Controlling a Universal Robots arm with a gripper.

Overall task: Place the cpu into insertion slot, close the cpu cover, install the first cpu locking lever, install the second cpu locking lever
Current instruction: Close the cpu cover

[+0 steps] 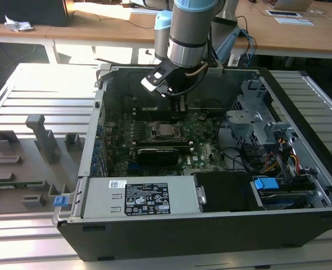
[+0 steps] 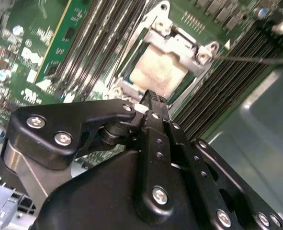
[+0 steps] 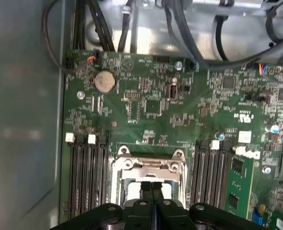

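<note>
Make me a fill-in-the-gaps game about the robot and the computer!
1. The gripper over the insertion slot has its fingers ____.
2. The circuit board around the insertion slot is coloured ____.
3. The arm reaches into the computer case from ____.

Missing words: shut; green; above.
</note>
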